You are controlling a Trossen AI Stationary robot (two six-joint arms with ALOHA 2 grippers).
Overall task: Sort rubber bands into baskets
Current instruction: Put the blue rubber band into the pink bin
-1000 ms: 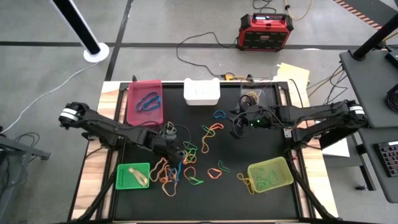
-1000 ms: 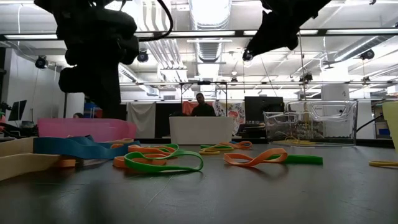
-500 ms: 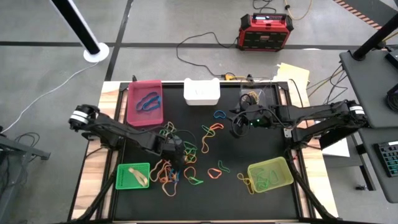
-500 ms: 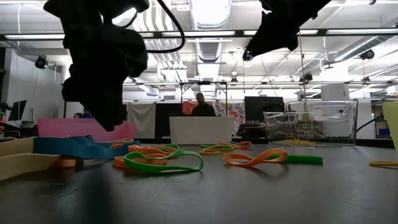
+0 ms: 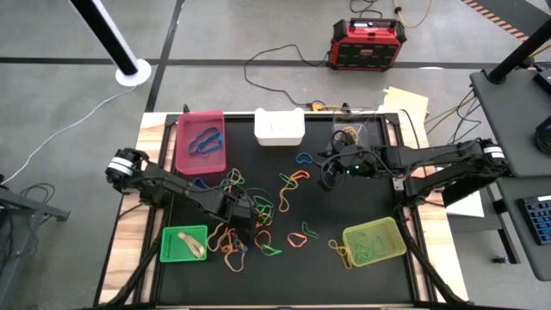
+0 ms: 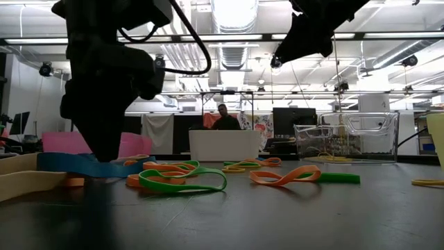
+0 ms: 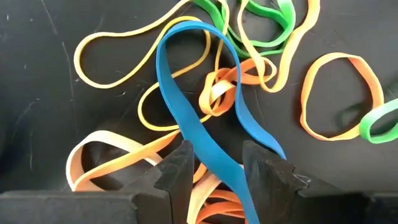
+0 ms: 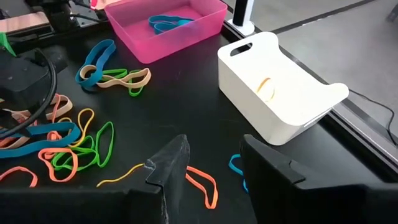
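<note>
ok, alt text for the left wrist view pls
The left gripper hangs open just above a black mat, a wide blue rubber band running between its fingers. Orange, yellow, tan and green rubber bands lie tangled around it.

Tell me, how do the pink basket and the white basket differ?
The pink basket is translucent magenta and holds blue rubber bands; the white basket is opaque and, in the right wrist view, holds just one small yellowish band. The white basket has a handle cutout in its wall; none shows on the pink one. Both are small rectangular trays along the table's far edge.
</note>
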